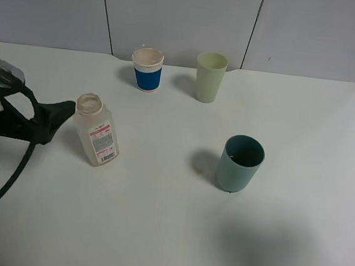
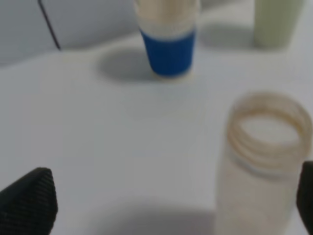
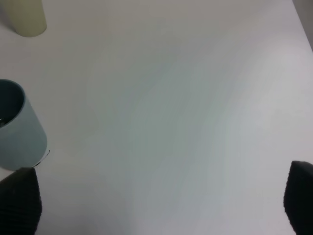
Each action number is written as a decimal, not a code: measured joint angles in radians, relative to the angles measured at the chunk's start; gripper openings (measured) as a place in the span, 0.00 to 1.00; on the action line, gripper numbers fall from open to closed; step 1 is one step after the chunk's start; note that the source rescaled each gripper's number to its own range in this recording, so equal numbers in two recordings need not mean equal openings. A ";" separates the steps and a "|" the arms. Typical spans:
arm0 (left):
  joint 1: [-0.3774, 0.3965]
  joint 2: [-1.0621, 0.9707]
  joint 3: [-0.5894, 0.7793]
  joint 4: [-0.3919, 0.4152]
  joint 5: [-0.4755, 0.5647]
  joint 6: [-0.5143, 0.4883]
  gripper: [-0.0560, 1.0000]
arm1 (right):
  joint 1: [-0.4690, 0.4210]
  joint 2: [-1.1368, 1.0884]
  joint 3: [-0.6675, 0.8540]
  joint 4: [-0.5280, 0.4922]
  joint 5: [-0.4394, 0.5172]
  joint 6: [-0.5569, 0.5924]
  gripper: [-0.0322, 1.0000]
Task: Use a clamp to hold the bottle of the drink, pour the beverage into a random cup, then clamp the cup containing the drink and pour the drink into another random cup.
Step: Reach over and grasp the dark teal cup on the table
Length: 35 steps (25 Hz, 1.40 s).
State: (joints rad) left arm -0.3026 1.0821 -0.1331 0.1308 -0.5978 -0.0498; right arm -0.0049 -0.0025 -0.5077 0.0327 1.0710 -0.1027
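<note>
The bottle stands uncapped left of centre, translucent, with a red-and-white label. My left gripper is just left of it, open, its black fingers wide. In the left wrist view the bottle stands inside the gap of the left gripper, close to one fingertip. The teal cup stands right of centre and the pale yellow-green tumbler at the back. My right gripper is open over bare table, the teal cup beside one fingertip. No beverage shows; the cup's inside is dark.
A blue-banded white paper cup stands at the back, left of the tumbler. A black cable trails from the left arm across the table's front left. The white table meets a grey wall behind the cups.
</note>
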 joint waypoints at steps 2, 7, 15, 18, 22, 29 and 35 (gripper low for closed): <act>0.000 -0.072 0.000 -0.043 0.031 0.000 0.99 | 0.000 0.000 0.000 0.000 0.000 0.000 1.00; 0.000 -0.245 0.000 -0.131 0.082 0.001 1.00 | 0.000 0.000 0.000 0.000 0.000 0.000 1.00; 0.000 -0.386 -0.178 -0.204 0.414 0.058 1.00 | 0.000 0.000 0.000 0.000 0.000 0.000 1.00; 0.000 -0.411 -0.342 -0.204 0.662 0.108 1.00 | 0.000 0.000 0.000 0.000 0.000 0.000 1.00; 0.000 -0.438 -0.443 -0.202 0.840 0.116 1.00 | 0.000 0.000 0.000 0.000 0.000 0.000 1.00; 0.013 -0.559 -0.573 -0.124 1.167 0.117 1.00 | 0.000 0.000 0.000 0.000 0.000 0.000 1.00; 0.138 -0.697 -0.599 -0.112 1.316 0.117 1.00 | 0.000 0.000 0.000 0.000 0.000 0.000 1.00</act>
State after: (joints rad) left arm -0.1648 0.3856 -0.7320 0.0187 0.7186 0.0673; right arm -0.0049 -0.0025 -0.5077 0.0327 1.0710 -0.1027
